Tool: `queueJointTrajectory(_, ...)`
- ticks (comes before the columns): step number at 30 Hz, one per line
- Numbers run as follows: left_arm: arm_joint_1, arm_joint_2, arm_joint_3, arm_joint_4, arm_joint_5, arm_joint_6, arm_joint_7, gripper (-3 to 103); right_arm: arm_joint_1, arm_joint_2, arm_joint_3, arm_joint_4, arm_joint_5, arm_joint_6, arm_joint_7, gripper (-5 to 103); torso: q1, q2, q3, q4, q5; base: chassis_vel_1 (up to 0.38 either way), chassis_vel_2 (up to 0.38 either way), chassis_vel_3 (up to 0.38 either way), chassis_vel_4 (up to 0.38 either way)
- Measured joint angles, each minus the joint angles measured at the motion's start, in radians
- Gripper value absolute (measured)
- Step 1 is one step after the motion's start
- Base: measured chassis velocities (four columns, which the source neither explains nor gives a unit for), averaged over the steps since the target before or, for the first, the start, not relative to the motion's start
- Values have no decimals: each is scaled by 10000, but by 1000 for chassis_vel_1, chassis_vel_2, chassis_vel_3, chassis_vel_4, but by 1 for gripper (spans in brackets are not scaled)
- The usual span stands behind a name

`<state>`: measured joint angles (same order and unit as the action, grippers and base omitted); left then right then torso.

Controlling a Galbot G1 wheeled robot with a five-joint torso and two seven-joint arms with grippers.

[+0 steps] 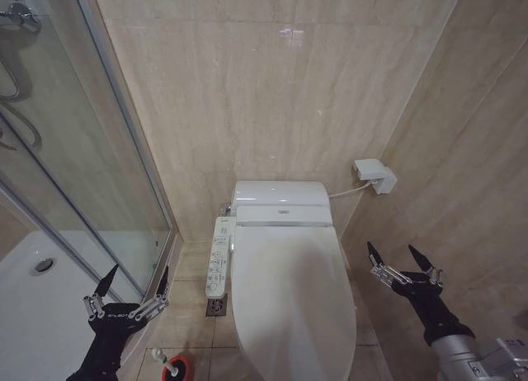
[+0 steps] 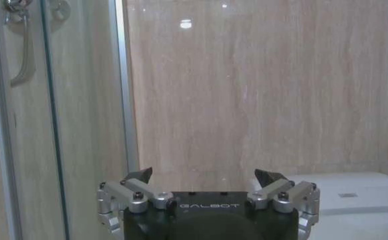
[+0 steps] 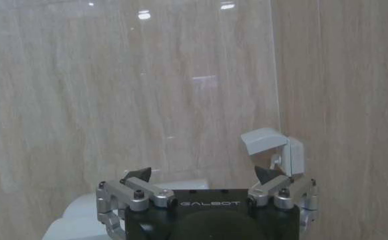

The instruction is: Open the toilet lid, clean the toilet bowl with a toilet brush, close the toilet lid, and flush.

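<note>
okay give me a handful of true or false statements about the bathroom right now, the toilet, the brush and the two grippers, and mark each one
1. The toilet lid is shut over the bowl. True.
2. The left gripper holds the toilet brush. False: it is open and empty; the brush stands in its red holder on the floor.
3. The right gripper is open, to the right of the toilet. True.
4. The control panel sits on the toilet's right side. False: it is on the left side.

The glossy white toilet lid (image 1: 290, 303) lies shut over the bowl, between both sets of spread fingers (image 1: 108, 280); the toilet brush (image 1: 160, 362) stands upright beside the left ones.
</note>
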<state>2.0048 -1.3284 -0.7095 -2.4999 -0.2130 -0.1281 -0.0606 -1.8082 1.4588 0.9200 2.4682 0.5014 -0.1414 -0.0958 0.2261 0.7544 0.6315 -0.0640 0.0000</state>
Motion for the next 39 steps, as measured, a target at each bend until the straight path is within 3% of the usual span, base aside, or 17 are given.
queueJointTrajectory(16,-121,7,-2,15,-53,156,4,100,0,0,0,0,2,0,0,100,0,0,0,2,1,0,0,0,0)
queueJointTrajectory(21,-1331,108,-72,338,-749,1677,103,100,0,-1,0,0,2,0,-3,100,0,0,0,-1,0,0,0,0,0)
queueJointTrajectory(22,-1331,108,-72,338,-749,1677,103,100,0,-1,0,0,2,0,-3,100,0,0,0,-1,0,0,0,0,0)
queueJointTrajectory(24,-1863,151,-100,470,-1040,2320,151,100,0,0,1,0,2,0,0,100,0,0,0,-1,0,0,0,0,0)
queueJointTrajectory(27,-2279,183,-142,590,-1179,2592,282,100,1,-1,1,-1,2,0,0,100,0,0,0,6,3,0,0,0,0)
queueJointTrajectory(30,-3236,354,-287,948,-1567,3306,875,100,0,-1,0,0,2,1,-2,100,0,0,0,-7,-5,0,0,0,0)
queueJointTrajectory(39,-3529,539,-381,1230,-1757,3508,938,100,0,-1,0,-1,2,1,-1,100,0,0,0,1,-1,0,0,0,0)
